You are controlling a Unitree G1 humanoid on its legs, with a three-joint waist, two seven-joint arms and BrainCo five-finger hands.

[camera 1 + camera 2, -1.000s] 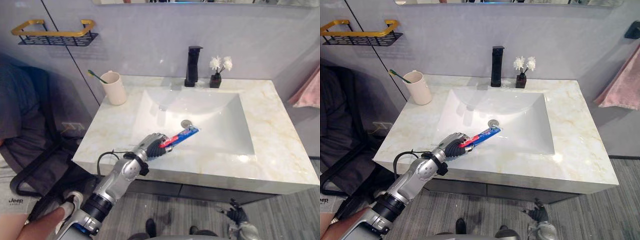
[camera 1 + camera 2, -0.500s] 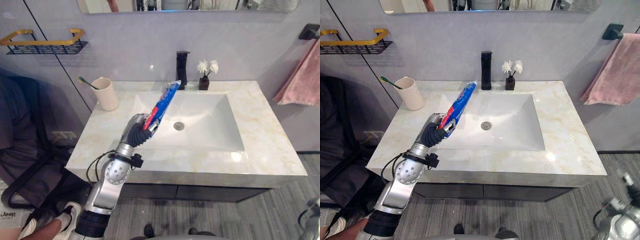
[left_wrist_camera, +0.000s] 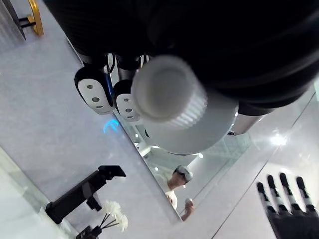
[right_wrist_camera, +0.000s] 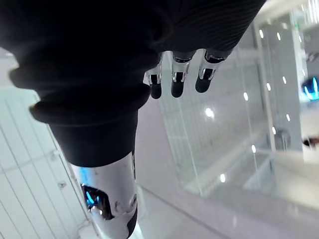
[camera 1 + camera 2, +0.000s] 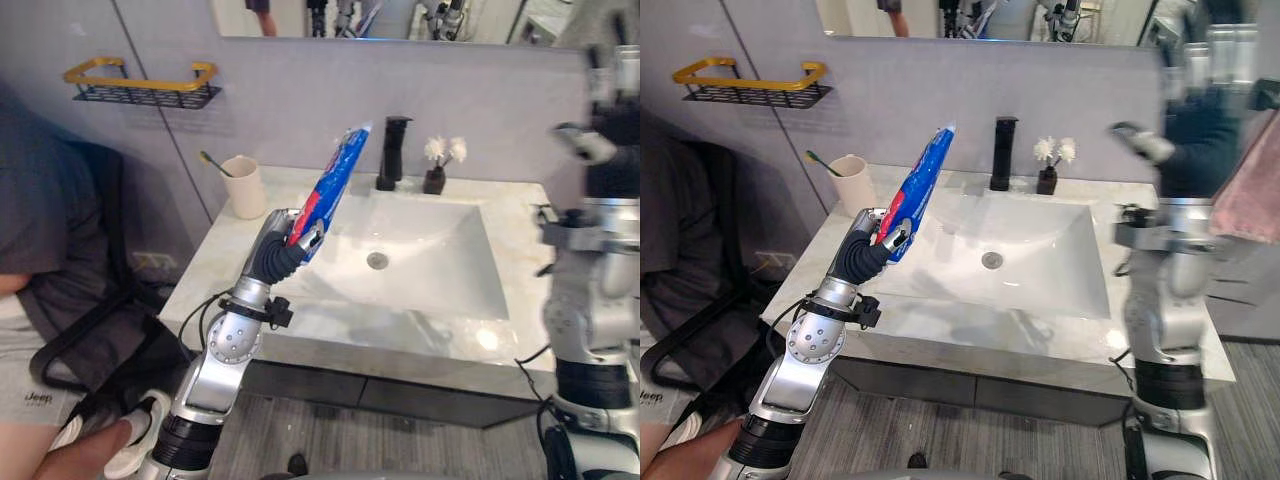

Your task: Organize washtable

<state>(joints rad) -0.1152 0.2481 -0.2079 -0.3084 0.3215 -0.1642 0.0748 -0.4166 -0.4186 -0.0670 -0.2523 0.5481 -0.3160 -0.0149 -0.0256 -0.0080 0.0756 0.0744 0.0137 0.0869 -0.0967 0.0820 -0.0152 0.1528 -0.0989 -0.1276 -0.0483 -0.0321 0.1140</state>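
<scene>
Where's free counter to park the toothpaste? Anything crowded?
The left strip of the counter, between the cup and the front edge, is bare, beside the left hand holding the toothpaste. The front strip before the basin is bare too. Crowded: the back ledge with faucet and flower vase. The arm of the raised right hand blocks part of the right strip.

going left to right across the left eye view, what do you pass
wall rack → cup with a toothbrush → toothpaste tube held up in the left robot hand → black faucet → small vase of white flowers → right robot hand
</scene>
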